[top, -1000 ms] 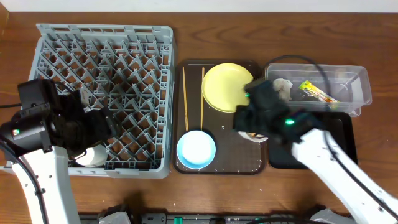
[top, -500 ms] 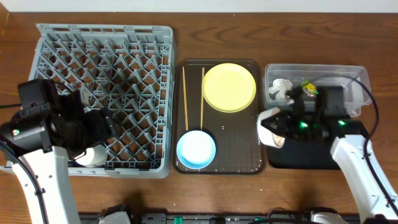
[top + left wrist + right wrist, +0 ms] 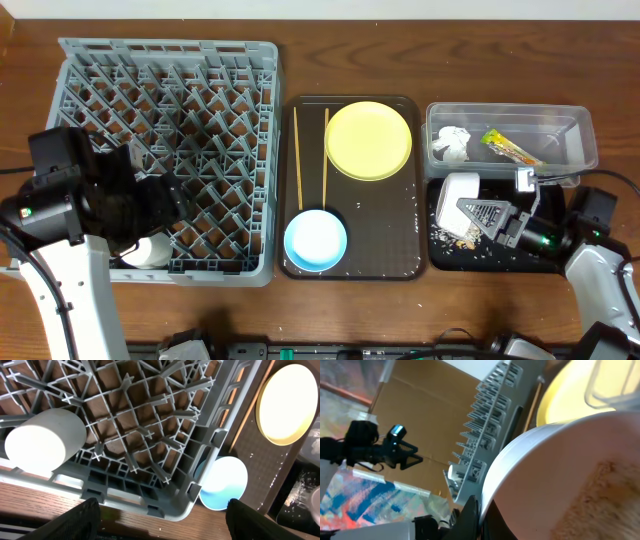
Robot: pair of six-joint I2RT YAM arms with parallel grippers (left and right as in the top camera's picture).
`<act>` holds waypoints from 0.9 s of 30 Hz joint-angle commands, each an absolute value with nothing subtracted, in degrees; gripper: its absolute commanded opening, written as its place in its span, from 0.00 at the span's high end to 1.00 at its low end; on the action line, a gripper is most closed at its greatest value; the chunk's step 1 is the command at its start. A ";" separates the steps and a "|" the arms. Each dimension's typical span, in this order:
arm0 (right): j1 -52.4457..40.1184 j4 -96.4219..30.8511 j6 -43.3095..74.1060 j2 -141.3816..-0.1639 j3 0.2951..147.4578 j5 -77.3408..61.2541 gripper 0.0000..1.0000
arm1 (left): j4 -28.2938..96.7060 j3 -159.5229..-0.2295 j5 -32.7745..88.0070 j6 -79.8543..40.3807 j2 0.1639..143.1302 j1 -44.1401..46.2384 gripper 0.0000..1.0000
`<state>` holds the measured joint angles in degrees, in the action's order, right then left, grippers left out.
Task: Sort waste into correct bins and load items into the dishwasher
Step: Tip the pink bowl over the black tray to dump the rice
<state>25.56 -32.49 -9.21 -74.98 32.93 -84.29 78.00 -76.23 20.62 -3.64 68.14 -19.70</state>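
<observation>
My right gripper (image 3: 480,213) is shut on the rim of the small white bowl (image 3: 457,194) and holds it tipped on its side over the black tray (image 3: 550,262). Whitish crumbs (image 3: 468,240) lie scattered on that tray. In the right wrist view the bowl (image 3: 555,465) fills the lower right of the frame, with tan crumb residue (image 3: 600,502) inside and my fingers (image 3: 481,512) pinching its rim. The clear container (image 3: 585,135) holds the white tissue (image 3: 452,143) and the green-and-orange wrapper (image 3: 510,147). My left gripper (image 3: 165,525) is open and empty over the grey dish rack's (image 3: 170,60) front corner.
The dark brown serving tray (image 3: 415,262) holds the yellow plate (image 3: 368,140), the light blue bowl (image 3: 316,240) and two chopsticks (image 3: 297,160). A white cup (image 3: 45,440) lies in the rack's front left corner. The rack (image 3: 490,415) also shows in the right wrist view.
My right arm carried the white bowl from the brown tray rightward over the black tray and tipped it. Crumbs now lie on the black tray. The left arm has not moved.
</observation>
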 commanded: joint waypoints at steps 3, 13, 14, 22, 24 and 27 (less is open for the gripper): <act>26.24 -32.60 -12.91 -74.56 32.56 -89.41 0.99 | 78.15 -76.99 20.32 -3.88 68.47 -19.51 0.19; 26.59 -30.76 -7.33 -74.91 32.56 -81.23 0.99 | 78.11 -76.99 20.29 -3.88 68.47 -19.51 0.19; 26.68 -30.74 -7.27 -74.91 32.56 -85.58 0.99 | 78.00 -76.99 20.32 -3.88 68.47 -19.51 0.19; 26.50 -26.33 -3.09 -74.87 32.67 -88.75 0.99 | 78.06 -76.99 20.32 -3.88 68.47 -19.51 0.19; 26.63 -26.13 -0.80 -74.91 32.64 -79.26 0.99 | 78.15 -76.99 20.32 -3.88 68.47 -19.51 0.19; 26.52 -26.09 -0.08 -74.94 32.64 -84.53 0.99 | 78.17 -76.99 20.32 -3.88 68.47 -19.51 0.19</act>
<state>26.35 -26.26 -1.21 -75.00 32.80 -80.66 77.97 -76.23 20.62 -3.64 68.14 -19.70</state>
